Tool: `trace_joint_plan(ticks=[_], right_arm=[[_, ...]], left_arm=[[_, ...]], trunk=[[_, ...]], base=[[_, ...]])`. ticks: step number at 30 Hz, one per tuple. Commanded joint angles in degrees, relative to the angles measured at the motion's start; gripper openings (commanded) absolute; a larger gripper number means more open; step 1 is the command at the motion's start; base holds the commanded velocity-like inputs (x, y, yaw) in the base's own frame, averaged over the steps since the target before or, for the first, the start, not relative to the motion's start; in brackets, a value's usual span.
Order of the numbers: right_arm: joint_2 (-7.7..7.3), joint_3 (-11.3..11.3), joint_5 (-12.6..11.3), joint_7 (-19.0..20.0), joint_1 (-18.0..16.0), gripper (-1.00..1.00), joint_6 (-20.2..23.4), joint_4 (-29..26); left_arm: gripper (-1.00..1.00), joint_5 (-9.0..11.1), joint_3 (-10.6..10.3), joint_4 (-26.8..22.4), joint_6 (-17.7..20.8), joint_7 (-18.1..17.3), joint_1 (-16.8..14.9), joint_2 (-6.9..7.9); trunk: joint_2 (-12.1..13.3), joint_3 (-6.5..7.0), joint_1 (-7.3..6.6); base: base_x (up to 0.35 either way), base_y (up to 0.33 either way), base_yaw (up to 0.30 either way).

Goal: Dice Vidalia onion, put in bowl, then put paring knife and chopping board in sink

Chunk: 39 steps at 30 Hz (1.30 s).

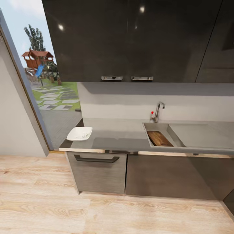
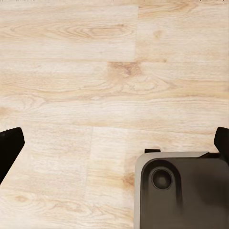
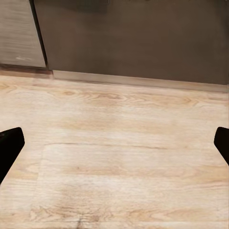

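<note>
Inside the sink [image 1: 164, 130] the chopping board [image 1: 159, 138] is lying, the bowl [image 1: 79, 133] is sitting on the countertop [image 1: 120, 136], while both grippers, left [image 2: 114, 143] and right [image 3: 114, 143], are hanging wide apart over the wooden floor [image 3: 119, 157].

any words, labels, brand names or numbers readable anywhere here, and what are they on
None: no readable text, brand or number appears in any view.
The only mark is a plain red dot by the faucet, with no writing on it.
The bowl, the chopping board in the sink, the drawer front and the upper cabinets bear no lettering.
</note>
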Motion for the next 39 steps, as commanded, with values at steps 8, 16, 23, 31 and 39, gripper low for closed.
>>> trace_joint_plan(ticks=[8, 16, 23, 31, 39], right_arm=[[0.05, -0.30, 0.48, 0.06, 0.00, 1.00, -0.09, -0.08], [0.03, -0.38, 0.48, 0.02, 0.00, 1.00, 0.40, 0.07], [-0.55, -0.45, 0.69, -0.06, 0.00, 1.00, 4.86, 6.55], [-2.16, -0.31, 0.74, -0.11, 0.00, 1.00, 6.78, 19.09], [-2.24, -0.13, 0.74, -0.12, 0.00, 1.00, 6.85, 22.46]], left_arm=[[1.00, 0.57, -0.48, -0.08, -0.14, 0.44, -0.01, 0.10], [1.00, 0.57, -0.48, -0.08, -0.07, 0.44, -0.01, 0.10], [1.00, 0.57, -0.53, 5.00, 0.14, 0.44, -0.01, -0.85], [1.00, 0.63, -0.57, 16.33, 0.30, 0.47, -0.01, -2.56], [1.00, 0.80, -0.65, 23.73, 0.23, 0.36, -0.01, -2.87]], trunk=[[-0.11, 0.64, 0.04], [-0.11, 1.01, 0.04], [-0.11, 1.02, 0.04], [-0.11, 1.02, 0.04], [-0.11, 1.02, 0.04]], base=[[0.000, 0.000, 0.000], [0.000, 0.000, 0.000], [0.000, 0.000, 0.000], [0.000, 0.000, 0.000], [0.000, 0.000, 0.000]])
